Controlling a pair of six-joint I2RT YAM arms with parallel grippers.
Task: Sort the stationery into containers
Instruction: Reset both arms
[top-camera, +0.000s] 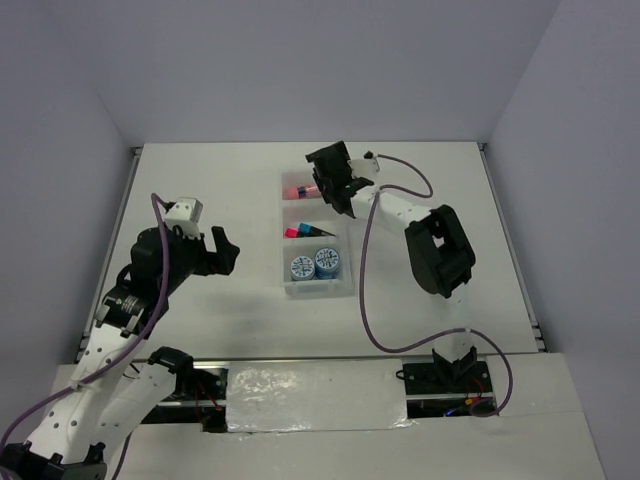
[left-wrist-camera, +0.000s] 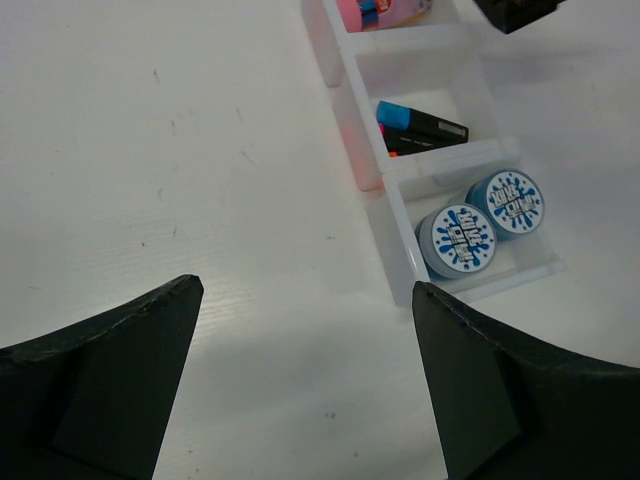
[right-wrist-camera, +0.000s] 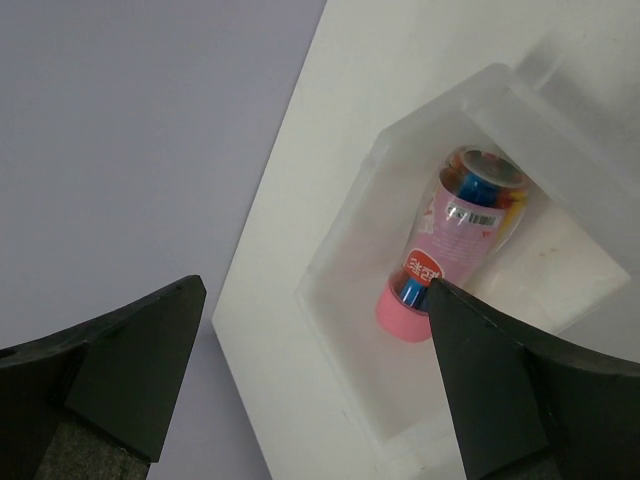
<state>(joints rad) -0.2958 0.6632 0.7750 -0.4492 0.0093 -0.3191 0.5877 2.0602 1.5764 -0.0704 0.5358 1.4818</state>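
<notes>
A clear tray (top-camera: 283, 232) with three compartments lies at mid-table. The far compartment holds the pink tube (top-camera: 300, 187), the middle one the markers (top-camera: 305, 232), the near one two blue-and-white rolls (top-camera: 314, 264). My right gripper (top-camera: 332, 185) hangs open over the far compartment. In its wrist view the pink tube (right-wrist-camera: 455, 245) lies free on the tray floor, just past the right fingertip, with the gripper (right-wrist-camera: 315, 286) holding nothing. My left gripper (top-camera: 218, 252) stands open left of the tray over bare table (left-wrist-camera: 305, 290); the rolls (left-wrist-camera: 457, 240) and markers (left-wrist-camera: 420, 127) show to its right.
The right arm's purple cable (top-camera: 365, 290) loops over the table just right of the tray. The table's far-left edge (right-wrist-camera: 262, 250) meets the grey wall close behind the tray's far end. The right gripper's black tip (left-wrist-camera: 515, 10) shows in the left wrist view.
</notes>
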